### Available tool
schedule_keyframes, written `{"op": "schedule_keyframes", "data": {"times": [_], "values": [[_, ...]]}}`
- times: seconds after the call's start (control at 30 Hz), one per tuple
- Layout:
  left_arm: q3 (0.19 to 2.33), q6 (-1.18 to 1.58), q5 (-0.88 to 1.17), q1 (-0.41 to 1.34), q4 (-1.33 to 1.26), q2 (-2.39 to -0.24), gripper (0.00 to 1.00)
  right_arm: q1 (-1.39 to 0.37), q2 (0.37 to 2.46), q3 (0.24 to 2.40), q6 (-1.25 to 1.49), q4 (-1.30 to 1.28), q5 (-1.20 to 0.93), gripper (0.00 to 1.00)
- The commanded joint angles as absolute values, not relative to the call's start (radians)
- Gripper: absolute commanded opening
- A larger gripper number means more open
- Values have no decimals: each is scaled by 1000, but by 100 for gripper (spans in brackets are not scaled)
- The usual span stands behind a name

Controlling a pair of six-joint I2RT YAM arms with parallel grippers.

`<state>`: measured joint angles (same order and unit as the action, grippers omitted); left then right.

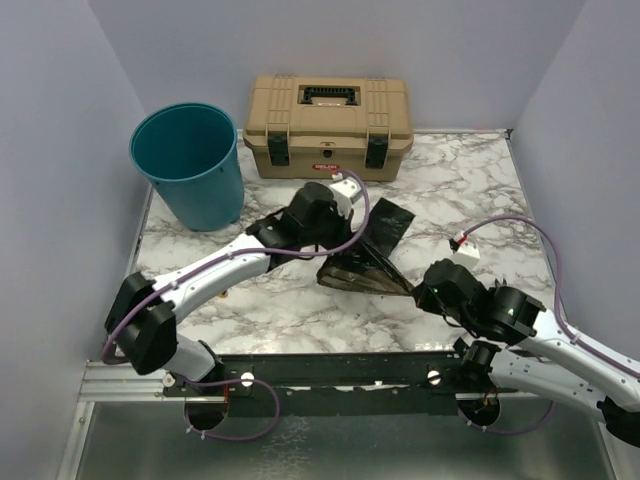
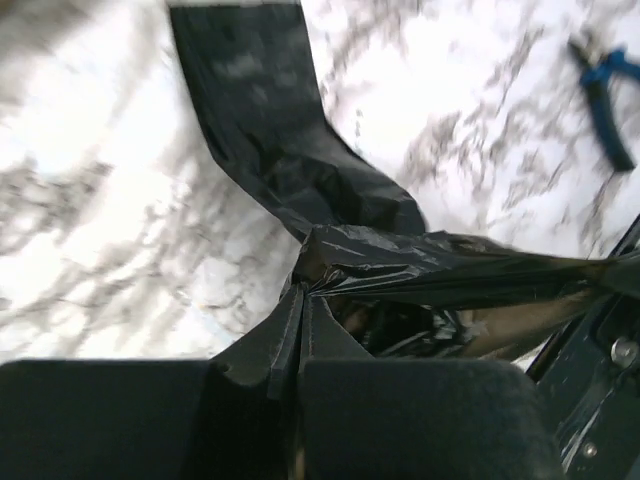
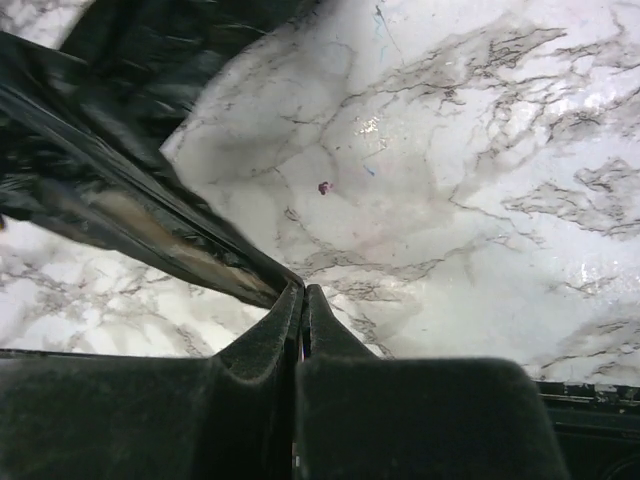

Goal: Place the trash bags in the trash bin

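Starting at the near edge, a dark rail (image 1: pixel 340 372) carries the bases of both arms. From its right end the right arm (image 1: pixel 530 325) reaches a short way in over the marble counter (image 1: pixel 470 190). The right jaws are pressed together on a thin edge of the black bag (image 1: pixel 372 245), at the corner of the film nearest that arm. In the right wrist view the glossy plastic leaves the pinch as a stretched band running up and to the left, and a tiny dark red speck (image 3: pixel 324 187) sits on the bare marble beyond it. The left arm (image 1: pixel 215 275) stretches farther, from the left end of the rail to the middle of the counter. The left jaws are clamped on a bunched fold of the same bag. From that fold one wrinkled band pulls off to the side, while a flatter strip lies on the marble and runs away from the wrist. A blue-handled tool (image 2: pixel 603 100), blurred in the left wrist view, lies on the counter apart from the bag. The bag is in the middle of the counter, held between both arms and outside the teal bin (image 1: pixel 200 195). That bin stands upright near the far left corner, well apart from the bag. Just beside it, against the far edge, sits a tan toolbox (image 1: pixel 328 125) with black latches, its lid down.
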<state>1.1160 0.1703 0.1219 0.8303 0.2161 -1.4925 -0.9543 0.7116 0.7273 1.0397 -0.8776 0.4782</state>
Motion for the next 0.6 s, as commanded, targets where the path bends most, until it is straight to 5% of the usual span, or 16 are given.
{"op": "schedule_keyframes", "data": {"times": [0.0,0.27,0.4,0.57], "values": [[1169,148,58,786,296,-1376,0,-954,681,719,1073,-891,539,1],[1171,211,10,781,330,-1315,0,-954,622,736,1068,-788,537,7],[1184,268,8,779,327,-1312,0,-954,560,658,1095,-633,450,53],[1183,369,23,780,305,-1324,0,-954,590,539,1116,-334,297,72]]}}
